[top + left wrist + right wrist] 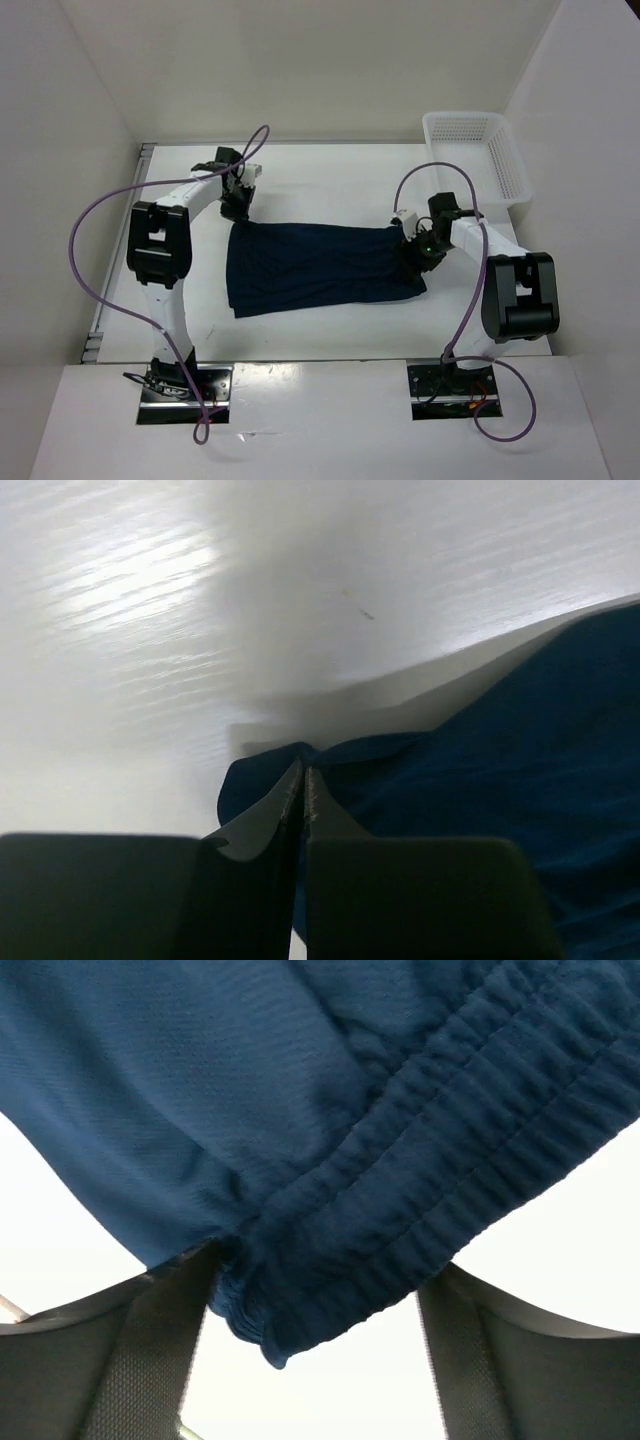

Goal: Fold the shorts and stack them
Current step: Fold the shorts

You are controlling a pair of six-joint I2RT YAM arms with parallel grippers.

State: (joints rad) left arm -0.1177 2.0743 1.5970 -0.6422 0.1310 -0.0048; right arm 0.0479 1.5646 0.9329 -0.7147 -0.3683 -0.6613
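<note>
Navy blue shorts [320, 265] lie spread flat on the white table, waistband to the right. My left gripper [238, 208] is at their far left corner. In the left wrist view it [303, 772] is shut, with a fold of the shorts' hem [270, 765] pinched at its tips. My right gripper [416, 250] is at the right end of the shorts. In the right wrist view it [320, 1285] is open, its fingers [150, 1350] wide apart on either side of the gathered waistband [400, 1220], not closed on it.
A white mesh basket [478, 158] stands at the far right corner of the table. White walls enclose the table at the back and on both sides. Purple cables loop above both arms.
</note>
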